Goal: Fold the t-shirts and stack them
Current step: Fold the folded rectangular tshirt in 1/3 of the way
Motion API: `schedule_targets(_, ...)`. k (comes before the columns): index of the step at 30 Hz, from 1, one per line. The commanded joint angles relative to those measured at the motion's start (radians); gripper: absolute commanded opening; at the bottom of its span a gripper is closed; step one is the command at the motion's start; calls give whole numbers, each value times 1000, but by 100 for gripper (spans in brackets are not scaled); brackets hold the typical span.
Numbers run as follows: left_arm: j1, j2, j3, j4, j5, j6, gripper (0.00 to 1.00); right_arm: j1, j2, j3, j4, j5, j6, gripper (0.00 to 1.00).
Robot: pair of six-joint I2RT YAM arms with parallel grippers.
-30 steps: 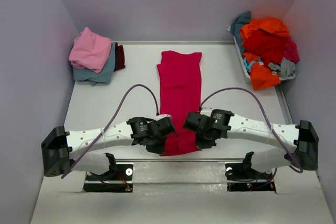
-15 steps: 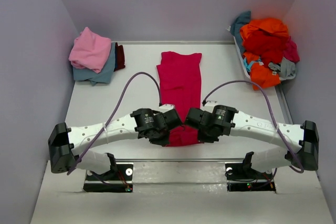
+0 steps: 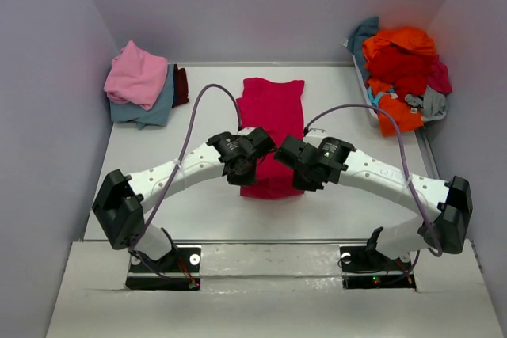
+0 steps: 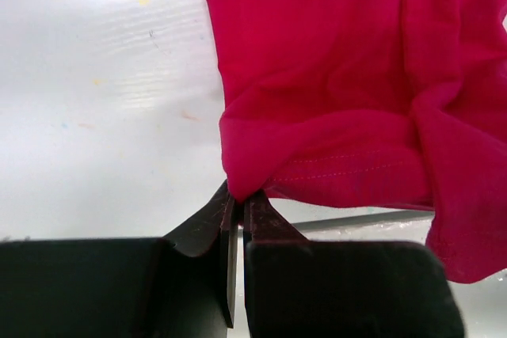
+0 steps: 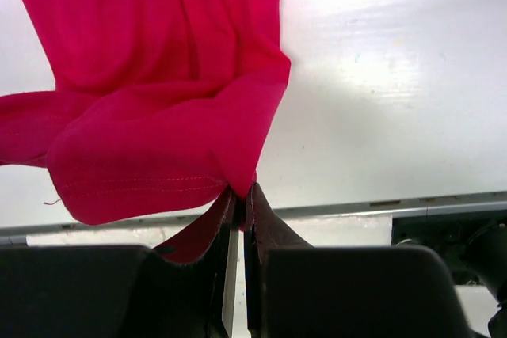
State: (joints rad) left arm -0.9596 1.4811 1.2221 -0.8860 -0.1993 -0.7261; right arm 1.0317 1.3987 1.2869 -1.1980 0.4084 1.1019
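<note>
Across the pale desk (image 3: pixel 142 136), we see our left fingers (image 4: pixel 202 227) and right fingers (image 5: pixel 273 231), each clenched on a hem corner of the magenta t-shirt (image 3: pixel 273 108), now carried from the near edge toward the shirt's middle, so the fold is well under way.

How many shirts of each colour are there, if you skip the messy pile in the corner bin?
Pink shirt: 1
Dusty blue shirt: 1
Maroon shirt: 1
Magenta-red shirt: 1
Total: 4
</note>
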Motion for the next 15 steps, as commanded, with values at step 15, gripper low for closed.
schedule_targets(15, 194, 260, 267, 79, -37, 214, 6, -255, 203, 179, 216, -22, -318, 8)
